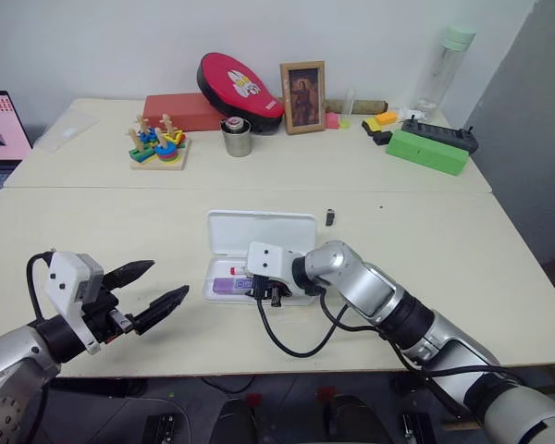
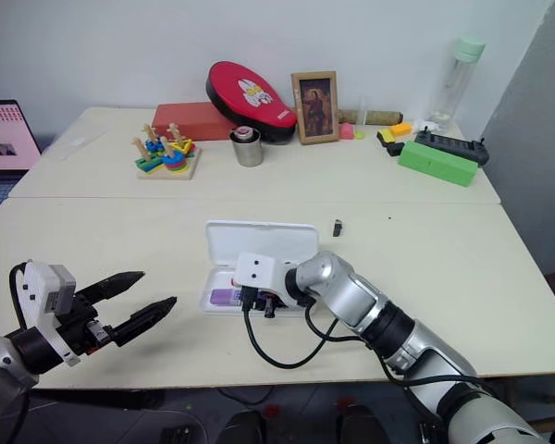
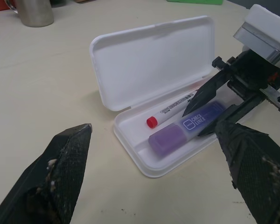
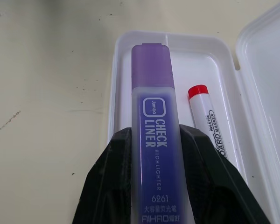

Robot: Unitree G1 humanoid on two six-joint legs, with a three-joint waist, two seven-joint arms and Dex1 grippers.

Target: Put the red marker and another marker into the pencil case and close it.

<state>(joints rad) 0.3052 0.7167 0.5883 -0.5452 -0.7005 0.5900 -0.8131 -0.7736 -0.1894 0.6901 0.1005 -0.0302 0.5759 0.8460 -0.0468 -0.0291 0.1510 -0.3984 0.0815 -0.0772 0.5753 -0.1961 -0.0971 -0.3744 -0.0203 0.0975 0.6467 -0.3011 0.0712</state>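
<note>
Pencil case (image 3: 149,60) lies open at the near middle of the table (image 1: 425,222), lid flat on the far side. Red marker (image 3: 170,110) already lies in the tray, far lane. Purple highlighter (image 4: 155,116) is in the near lane, low in the tray or resting on it, can't tell which. Highlighter looks light, stiff, smooth plastic, flat sides good for a pinch at mid-barrel. Case is thin rigid plastic, likely slides if pushed; lid best taken at its free far edge.

Right gripper (image 3: 207,114) has both fingers against the highlighter's sides, partly parted, pinch looks light, maybe letting go. Left gripper (image 1: 148,289) hovers wide apart at near left, holding nothing, well apart from the case.
</note>
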